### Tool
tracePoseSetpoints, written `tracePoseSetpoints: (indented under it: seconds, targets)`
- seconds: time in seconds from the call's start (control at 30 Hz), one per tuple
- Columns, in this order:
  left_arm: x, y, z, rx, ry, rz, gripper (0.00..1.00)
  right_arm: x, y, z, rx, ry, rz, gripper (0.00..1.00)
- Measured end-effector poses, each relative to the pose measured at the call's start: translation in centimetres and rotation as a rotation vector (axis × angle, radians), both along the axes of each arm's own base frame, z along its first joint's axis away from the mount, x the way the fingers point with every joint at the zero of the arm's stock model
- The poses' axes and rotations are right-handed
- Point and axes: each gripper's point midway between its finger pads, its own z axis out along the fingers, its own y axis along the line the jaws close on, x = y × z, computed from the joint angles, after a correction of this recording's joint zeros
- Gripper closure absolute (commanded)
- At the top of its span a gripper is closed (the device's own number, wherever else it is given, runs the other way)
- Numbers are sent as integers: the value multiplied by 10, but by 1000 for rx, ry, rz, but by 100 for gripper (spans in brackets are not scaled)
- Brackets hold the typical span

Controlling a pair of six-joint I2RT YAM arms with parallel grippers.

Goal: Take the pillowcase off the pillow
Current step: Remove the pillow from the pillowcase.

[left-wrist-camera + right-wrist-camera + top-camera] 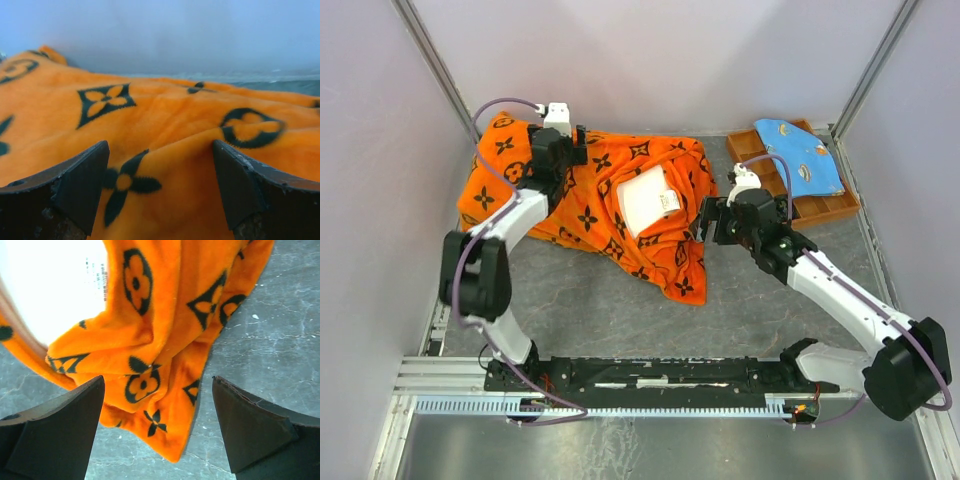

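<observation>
Pillow [648,200] peeks from pillowcase [585,215] opening. Right gripper [158,432] beside it, fingers wide, empty. Left gripper [160,192] over closed end, fingers wide, perhaps touching fabric, likely for pinning.

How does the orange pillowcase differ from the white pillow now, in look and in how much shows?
Colour: the pillowcase is bright orange with black flower and star motifs; the pillow is plain white.
Extent: the pillowcase spreads rumpled and wide; of the pillow only a small patch shows, through an opening in the pillowcase.
Shared: both are soft and rest on the grey table.
</observation>
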Motion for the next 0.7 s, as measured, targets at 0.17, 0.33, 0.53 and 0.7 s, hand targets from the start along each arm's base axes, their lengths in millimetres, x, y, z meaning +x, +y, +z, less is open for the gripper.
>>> tracePoseSetpoints:
  seconds: [0.17,0.33,0.53,0.7]
  targets:
    - [32,11,-65,27,104,123,11,-6,6,11,38,-14,26,1]
    - [33,12,-44,-8,36,215,10,-7,4,21,55,-41,12,1]
    - [-15,-12,-24,-22,2,136,1,0,4,26,52,-60,-8,1]
    - [-82,-79,69,-135,-109,-116,1,35,24,39,46,-53,-7,0]
